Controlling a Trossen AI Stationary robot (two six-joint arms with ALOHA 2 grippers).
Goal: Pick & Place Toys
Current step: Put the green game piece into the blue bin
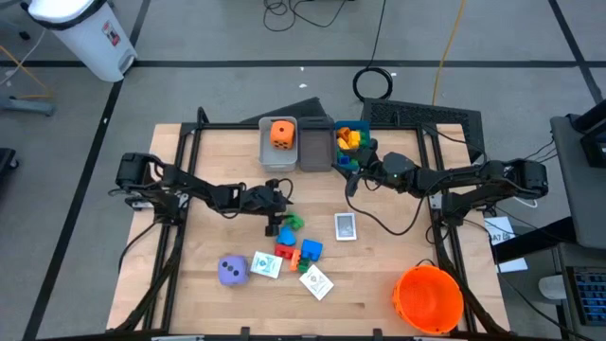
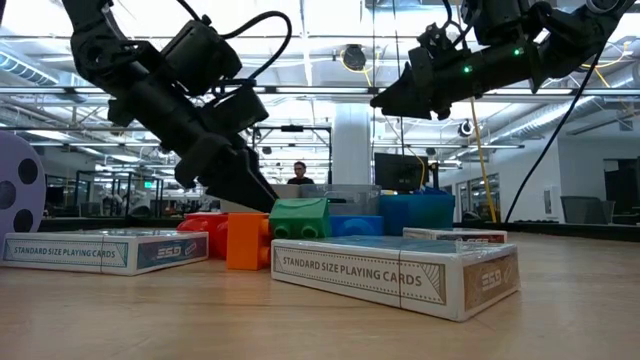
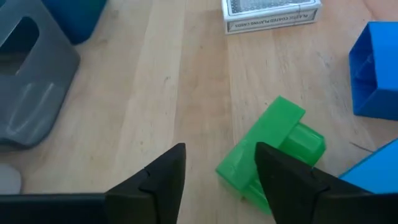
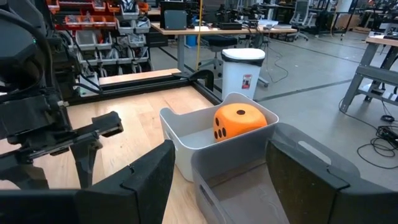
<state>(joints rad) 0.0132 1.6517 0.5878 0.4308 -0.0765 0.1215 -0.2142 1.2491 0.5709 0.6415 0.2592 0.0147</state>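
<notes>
Green block (image 3: 272, 151) at frame centre sits beside the left gripper (image 3: 217, 171), open, not yet gripping. Next: straddle it and close. Right gripper (image 4: 217, 165) waits open over the bins (image 4: 186, 134), upper centre.

Bare wood I can pass over between my left gripper (image 1: 281, 210) and the bins (image 1: 301, 152), green block (image 3: 268, 151) touching its finger, blue blocks (image 3: 375, 68) crowding beyond, card deck (image 1: 346, 226) nearby

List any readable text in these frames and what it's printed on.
"STANDARD SIZE PLAYING CARDS": side of the nearer white playing-card box in the low view.
"STANDARD SIZE PLAYING CARDS": side of the white card box at left.
Third white card box, left wrist view: print too blurred to read.
White floor bin's red label: too small to read.
</notes>
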